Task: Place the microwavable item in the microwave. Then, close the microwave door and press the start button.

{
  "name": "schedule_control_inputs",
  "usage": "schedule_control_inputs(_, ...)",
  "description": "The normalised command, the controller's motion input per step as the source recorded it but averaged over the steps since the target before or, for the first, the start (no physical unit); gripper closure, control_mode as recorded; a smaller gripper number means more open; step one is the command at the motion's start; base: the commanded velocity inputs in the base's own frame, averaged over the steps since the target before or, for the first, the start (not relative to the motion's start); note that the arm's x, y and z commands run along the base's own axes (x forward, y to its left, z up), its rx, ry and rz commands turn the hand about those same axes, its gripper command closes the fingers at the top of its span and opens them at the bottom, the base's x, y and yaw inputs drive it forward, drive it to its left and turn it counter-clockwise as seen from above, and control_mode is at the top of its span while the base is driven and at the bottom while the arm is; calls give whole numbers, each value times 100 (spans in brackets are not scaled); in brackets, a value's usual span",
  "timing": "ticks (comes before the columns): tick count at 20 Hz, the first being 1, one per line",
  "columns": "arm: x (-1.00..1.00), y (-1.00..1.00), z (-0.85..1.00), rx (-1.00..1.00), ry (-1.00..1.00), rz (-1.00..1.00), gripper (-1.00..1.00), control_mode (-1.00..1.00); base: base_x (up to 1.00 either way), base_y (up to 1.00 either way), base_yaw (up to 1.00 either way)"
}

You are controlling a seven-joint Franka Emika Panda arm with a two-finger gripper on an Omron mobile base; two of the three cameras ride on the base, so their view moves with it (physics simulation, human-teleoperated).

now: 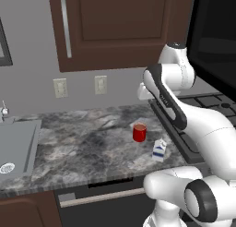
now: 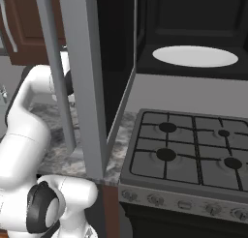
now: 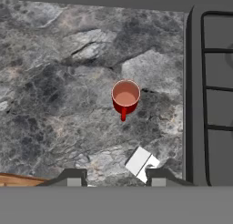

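The microwavable item, a small red cup, stands upright on the marble counter, its inside open toward the hand view. My gripper hangs well above the counter and is open, with nothing between its fingertips; the cup lies ahead of them, apart from them. The microwave sits above the stove, its dark cavity showing with the white turntable plate inside. The microwave door is swung wide open, with its grey inner frame toward the right base view.
A white-and-blue milk carton lies near the cup, close to the counter's front edge. A gas stove borders the counter on the right. A sink is at the left, and a brown cabinet hangs above.
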Motion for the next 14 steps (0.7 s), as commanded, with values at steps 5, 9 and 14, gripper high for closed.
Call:
schedule_control_inputs(5,-2,1,0,0,0,0,-100,-100,0,0,0)
schedule_control_inputs(9,-2,0,-15,0,4,0,-100,-100,0,0,0)
schedule_control_inputs(14,-17,80,-62,-24,7,2,-100,-100,0,0,0)
